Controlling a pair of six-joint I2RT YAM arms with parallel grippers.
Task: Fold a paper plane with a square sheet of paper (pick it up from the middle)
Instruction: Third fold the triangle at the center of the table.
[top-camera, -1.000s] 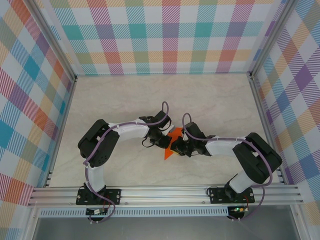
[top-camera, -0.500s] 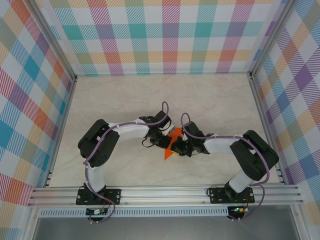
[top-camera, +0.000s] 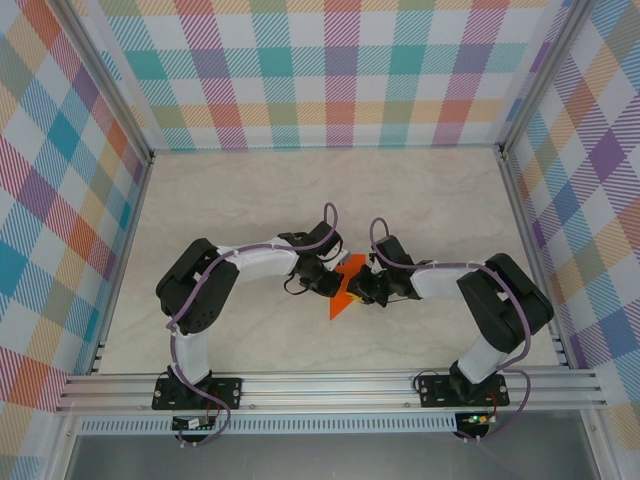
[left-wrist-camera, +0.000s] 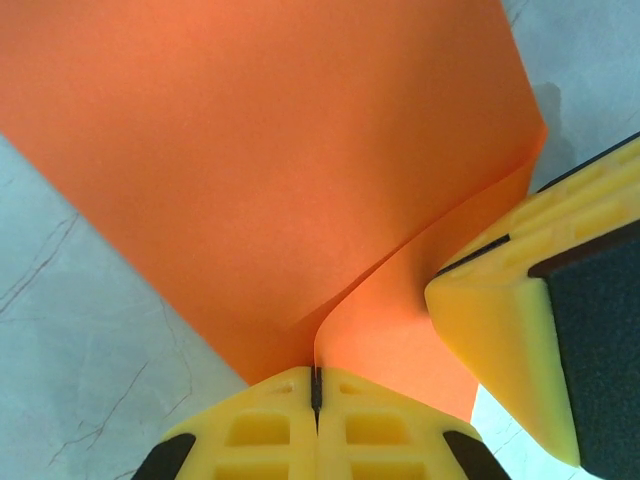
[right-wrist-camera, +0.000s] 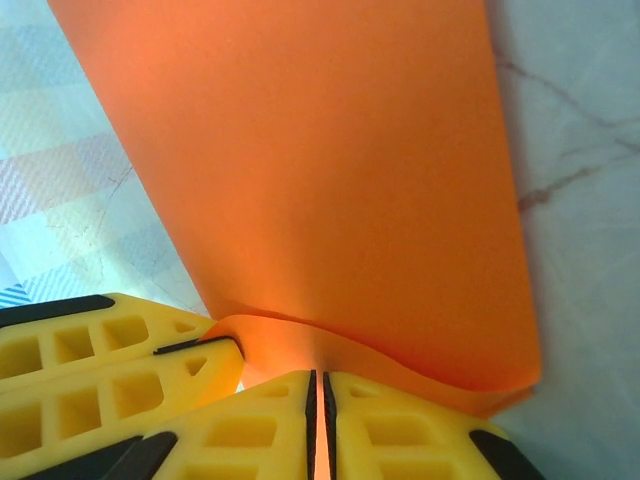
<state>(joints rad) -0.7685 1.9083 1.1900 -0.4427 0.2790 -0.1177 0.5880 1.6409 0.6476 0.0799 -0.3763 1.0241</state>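
Where the two arms were bolted to the aluminium rail (top-camera: 330, 385) at the near edge, both were seen bent inward towards the middle of the marble-patterned table (top-camera: 220, 200). The left gripper (top-camera: 331, 286) and the right gripper (top-camera: 361, 291) were found tip to tip there, with the folded orange paper sheet (top-camera: 341, 306) between them.

In the left wrist view, the left gripper's yellow fingers (left-wrist-camera: 260, 425) were pressed flat together on a raised edge of the sheet. A finger of the right gripper was seen just beside the same curled edge. In the right wrist view, the right gripper's jaws were closed to a thin slit, and the orange paper was seen through it, not pinched. Between the two grippers the paper was bowed into a soft ridge. Beyond it, the rest of the sheet was spread smooth over the tabletop, narrowing to a point on the near side in the top view.

Farthest off, the table was enclosed by plaid-patterned walls (top-camera: 330, 70).
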